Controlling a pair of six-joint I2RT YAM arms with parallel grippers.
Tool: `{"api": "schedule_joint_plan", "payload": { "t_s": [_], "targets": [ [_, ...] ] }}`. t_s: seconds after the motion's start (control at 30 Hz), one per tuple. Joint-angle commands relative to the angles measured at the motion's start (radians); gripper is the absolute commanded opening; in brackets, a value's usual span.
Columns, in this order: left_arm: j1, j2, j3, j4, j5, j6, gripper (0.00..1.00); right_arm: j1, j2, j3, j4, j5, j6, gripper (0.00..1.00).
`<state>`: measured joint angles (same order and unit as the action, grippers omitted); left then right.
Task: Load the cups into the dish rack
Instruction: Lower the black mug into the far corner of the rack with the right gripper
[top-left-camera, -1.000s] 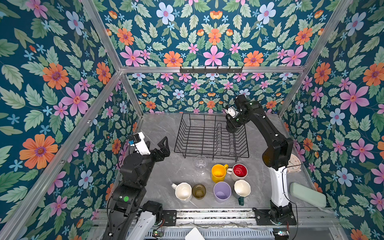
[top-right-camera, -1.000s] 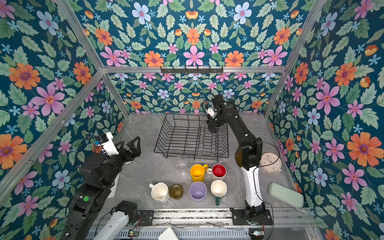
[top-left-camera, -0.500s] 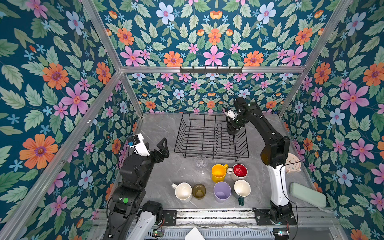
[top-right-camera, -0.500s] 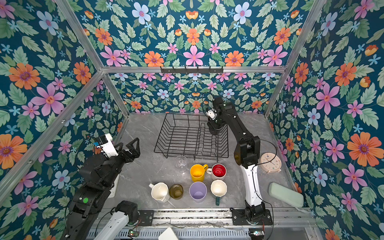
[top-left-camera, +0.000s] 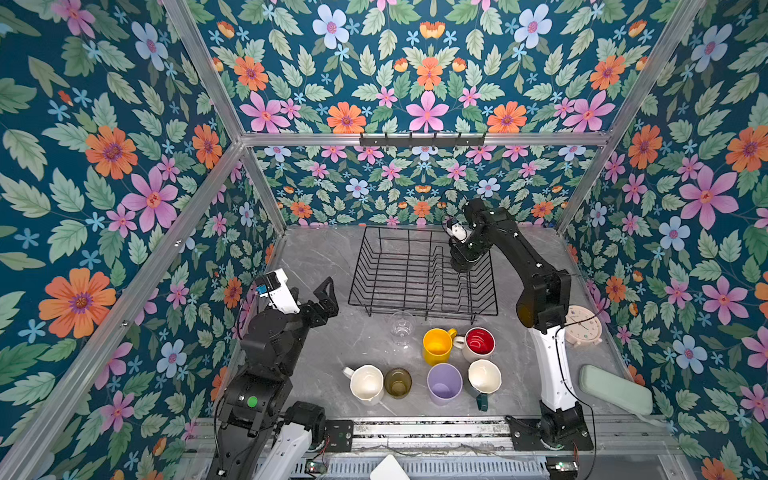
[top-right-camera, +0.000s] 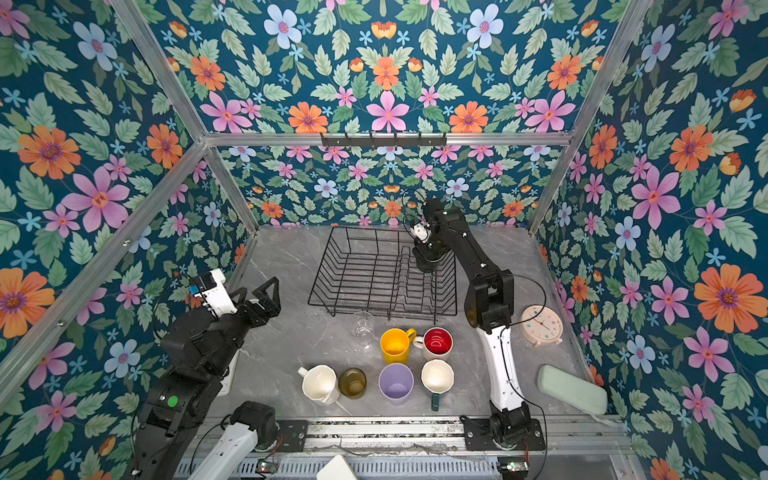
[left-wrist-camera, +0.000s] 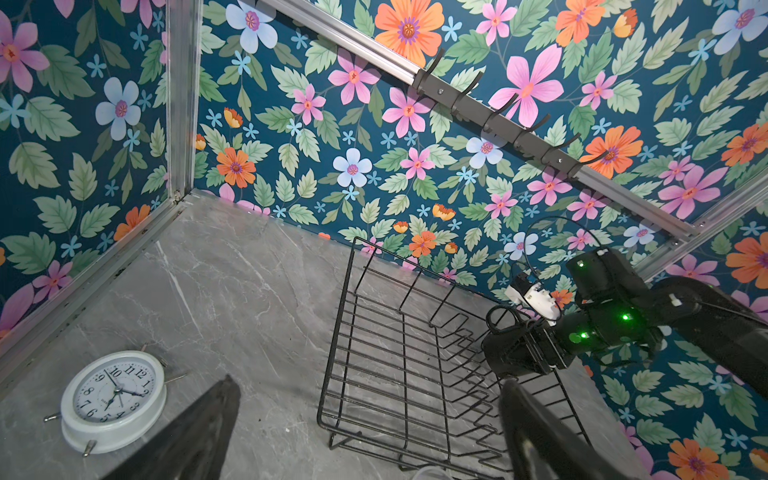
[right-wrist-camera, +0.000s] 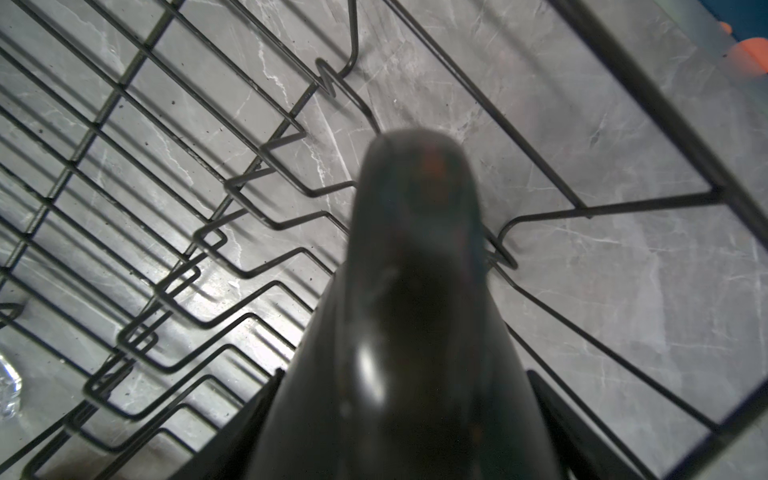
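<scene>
The right arm reaches forward, elbow high and wrist bent, so the right gripper (top-left-camera: 464, 261) points straight down, jaws clamped round the black cup (right-wrist-camera: 415, 291). Directly beneath is the far right corner of the dish rack (top-left-camera: 399, 286) (whether the cup touches the wires is unclear). The yellow cup (top-left-camera: 436, 345) and the other cups stand on the table (top-left-camera: 324, 357), well behind this gripper toward its base. The left arm is folded, its left gripper (top-right-camera: 258, 293) raised, spread wide and empty, with the rack ahead of it.

Cups x8 (top-left-camera: 436, 345), rack x1 (top-left-camera: 407, 270), clocks x2 (top-left-camera: 584, 330) (left-wrist-camera: 112, 399), hook rail x1 (top-left-camera: 422, 140), pouch x1 (top-left-camera: 615, 388).
</scene>
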<state>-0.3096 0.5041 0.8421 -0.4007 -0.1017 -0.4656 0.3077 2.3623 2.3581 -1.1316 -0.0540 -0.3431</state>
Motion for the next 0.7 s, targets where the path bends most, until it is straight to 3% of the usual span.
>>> {"api": "schedule_joint_plan", "payload": {
  "t_s": [0.0,0.27,0.6,0.67],
  "targets": [
    [0.000,-0.003,0.000,0.005,0.001,-0.004,1.00,0.001,0.013,0.010,-0.011,-0.024,-0.002,0.00],
    [0.000,-0.009,-0.006,-0.003,-0.007,-0.010,1.00,0.001,0.052,0.020,-0.008,-0.021,0.007,0.02],
    [0.000,-0.009,-0.010,-0.015,-0.025,-0.011,1.00,0.001,0.071,0.023,-0.010,-0.026,0.022,0.32],
    [0.000,-0.009,-0.008,-0.019,-0.031,-0.012,1.00,0.001,0.071,0.019,-0.008,-0.021,0.027,0.46]
  ]
}}
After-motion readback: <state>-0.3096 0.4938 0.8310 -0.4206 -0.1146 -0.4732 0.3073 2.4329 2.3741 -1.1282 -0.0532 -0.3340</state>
